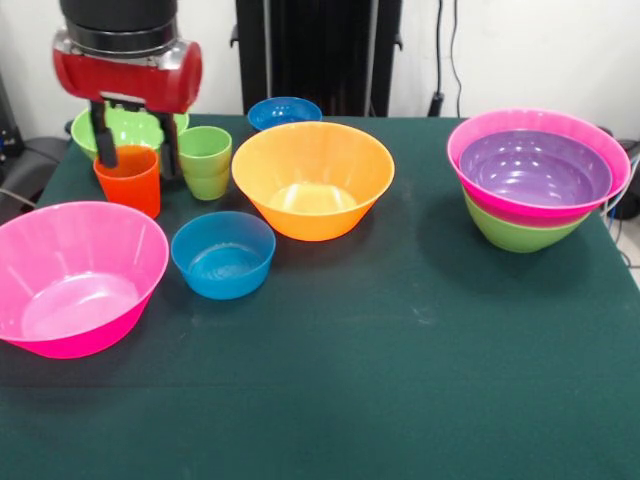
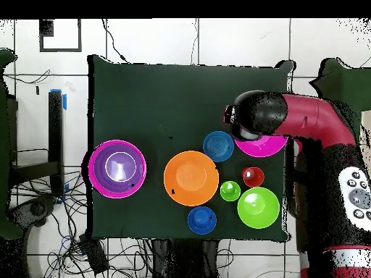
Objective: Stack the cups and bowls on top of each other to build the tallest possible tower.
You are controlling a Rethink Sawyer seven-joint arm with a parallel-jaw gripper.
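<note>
The dark green surface (image 1: 420,380) sits by a white wall (image 1: 530,50), the hand (image 1: 132,155) is spread over the pink bowl's edge, and the tower (image 1: 535,180) stands far across.

Cups (image 1: 205,160) between bowls (image 1: 313,180); tower (image 1: 538,178) well apart

A robotics lab: a table (image 1: 420,400) draped in dark green cloth stands on a pale tiled floor (image 2: 181,43), with loose cables (image 2: 43,217) tangled at about eight o'clock overhead, a red and black robot arm (image 2: 311,119) at three o'clock, and plain white walls (image 1: 520,50).
</note>
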